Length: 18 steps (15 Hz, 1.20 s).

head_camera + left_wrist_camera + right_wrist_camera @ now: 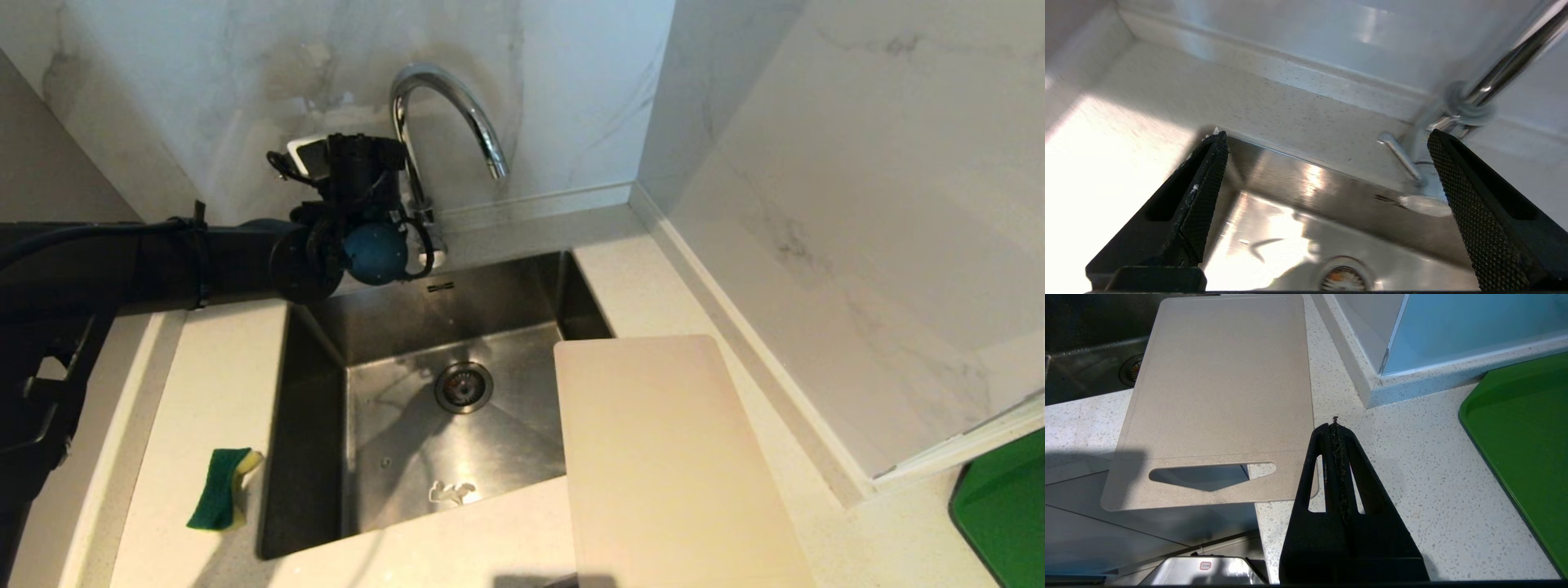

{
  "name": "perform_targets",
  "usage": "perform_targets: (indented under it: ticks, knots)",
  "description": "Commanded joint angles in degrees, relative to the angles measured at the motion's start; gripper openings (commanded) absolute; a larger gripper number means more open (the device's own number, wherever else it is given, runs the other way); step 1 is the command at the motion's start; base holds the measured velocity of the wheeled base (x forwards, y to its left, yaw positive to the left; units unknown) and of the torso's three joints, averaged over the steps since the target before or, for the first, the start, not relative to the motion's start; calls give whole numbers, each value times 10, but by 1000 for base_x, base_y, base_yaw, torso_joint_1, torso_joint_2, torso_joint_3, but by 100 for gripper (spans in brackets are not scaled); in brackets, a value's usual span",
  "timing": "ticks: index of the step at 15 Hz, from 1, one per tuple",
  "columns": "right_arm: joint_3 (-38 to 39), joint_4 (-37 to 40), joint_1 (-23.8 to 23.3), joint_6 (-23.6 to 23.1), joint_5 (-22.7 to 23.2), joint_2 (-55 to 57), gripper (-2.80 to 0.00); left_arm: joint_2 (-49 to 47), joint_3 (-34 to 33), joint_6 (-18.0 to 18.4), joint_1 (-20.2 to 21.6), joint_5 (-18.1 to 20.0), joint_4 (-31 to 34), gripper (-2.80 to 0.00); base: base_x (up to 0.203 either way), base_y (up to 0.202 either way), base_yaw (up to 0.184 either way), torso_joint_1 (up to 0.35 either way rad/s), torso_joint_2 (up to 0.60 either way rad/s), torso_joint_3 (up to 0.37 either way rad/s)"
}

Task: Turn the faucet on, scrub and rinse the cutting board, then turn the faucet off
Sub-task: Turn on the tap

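The chrome faucet (457, 102) arches over the back of the sink, and no water runs from it. My left gripper (359, 167) hovers just left of the faucet's base. In the left wrist view this gripper (1327, 134) is open wide. The thin lever (1400, 157) lies between its fingers, close to one finger (1457, 183), which touches nothing. The cream cutting board (669, 457) lies flat on the counter at the right, one edge overhanging the sink. My right gripper (1335, 422) is shut and empty above the counter, beside the cutting board's (1220, 396) slot-handle end.
A green-and-yellow sponge (222, 488) lies on the counter left of the steel sink (506, 294). The drain (463, 386) sits mid-basin, with a small white scrap nearer the front. A green tray (1004, 506) lies at the far right. Marble walls close the back and right.
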<state>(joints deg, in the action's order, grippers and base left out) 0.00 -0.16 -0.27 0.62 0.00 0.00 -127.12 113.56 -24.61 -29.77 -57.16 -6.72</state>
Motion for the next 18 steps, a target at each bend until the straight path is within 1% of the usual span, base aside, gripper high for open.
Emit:
perform_targets:
  ticks: [1, 10, 18]
  knots:
    - [0, 0, 0, 0, 0, 0, -280, -9, 0, -11, -2, -3, -10, 0, 0, 0, 0, 0, 0, 0]
    - [0, 0, 0, 0, 0, 0, -280, -63, -1, -12, -2, -3, -131, 0, 0, 0, 0, 0, 0, 0]
    - [0, 0, 0, 0, 0, 0, -280, -101, -1, -12, 9, -3, -163, 0, 0, 0, 0, 0, 0, 0]
